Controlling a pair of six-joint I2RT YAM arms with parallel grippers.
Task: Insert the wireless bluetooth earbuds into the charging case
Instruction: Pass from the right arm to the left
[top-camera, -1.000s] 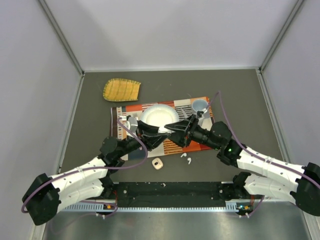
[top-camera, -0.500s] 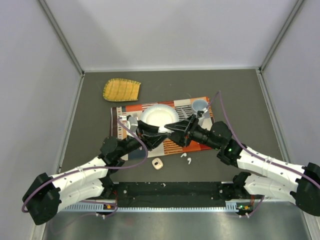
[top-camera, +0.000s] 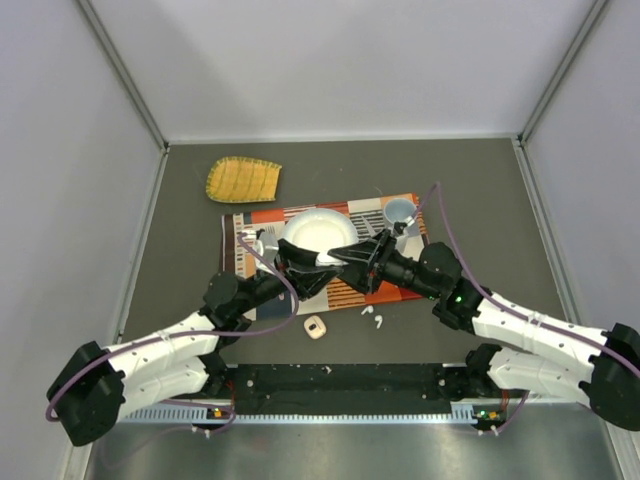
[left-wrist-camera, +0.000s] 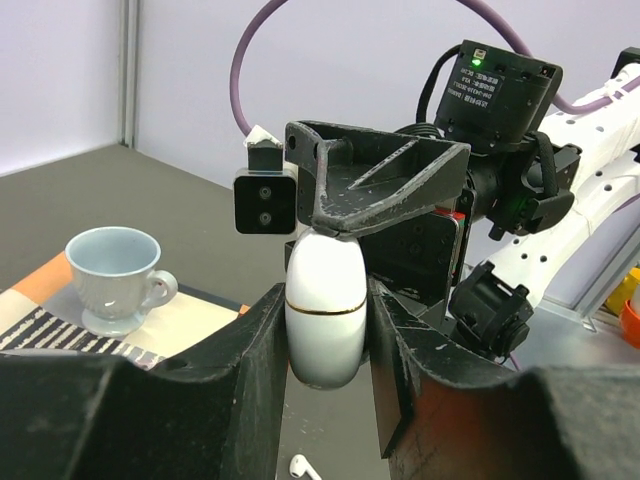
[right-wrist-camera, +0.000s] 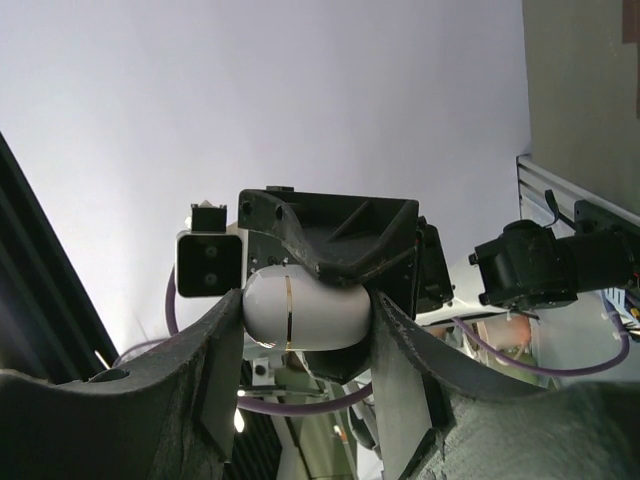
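Observation:
A closed white charging case with a gold seam (top-camera: 329, 260) hangs above the placemat, gripped from one side. My left gripper (top-camera: 318, 263) is part open around its lower part, seen in the left wrist view (left-wrist-camera: 325, 340) with the case (left-wrist-camera: 323, 310) between the fingers. My right gripper (top-camera: 341, 258) is shut on the other end, seen in the right wrist view (right-wrist-camera: 300, 330) with the case (right-wrist-camera: 300, 308). Two tiny white earbuds (top-camera: 366, 311) (top-camera: 380, 322) lie on the table near the mat's front edge. One earbud (left-wrist-camera: 300, 467) shows below the case in the left wrist view.
A patterned placemat (top-camera: 350, 295) carries a white plate (top-camera: 318, 232) and a light blue cup (top-camera: 400, 211), which also shows in the left wrist view (left-wrist-camera: 115, 275). A small pinkish object (top-camera: 315, 327) lies in front of the mat. A yellow woven piece (top-camera: 243, 179) lies at the back left.

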